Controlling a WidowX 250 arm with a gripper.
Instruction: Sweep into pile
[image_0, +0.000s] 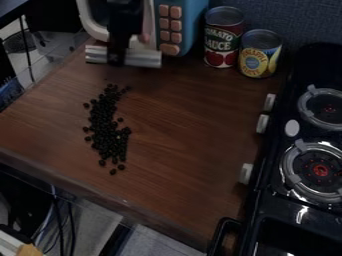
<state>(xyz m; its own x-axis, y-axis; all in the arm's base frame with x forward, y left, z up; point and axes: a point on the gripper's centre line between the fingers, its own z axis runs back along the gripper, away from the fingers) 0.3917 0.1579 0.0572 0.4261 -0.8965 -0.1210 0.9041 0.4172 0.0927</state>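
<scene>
Gripper (116, 57) observed clamped on the middle of a silver bar (145, 58), at the worktop's (180, 130) far side, apart from the black beans (107, 125).

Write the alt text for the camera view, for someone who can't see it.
Small dark beans lie in a long, ragged band on the left of a brown wooden tabletop. Beyond them, the robot's black pincer is at a silvery bar, near a blue toy microwave. Two cans stand at the back; a black stove is right.
</scene>
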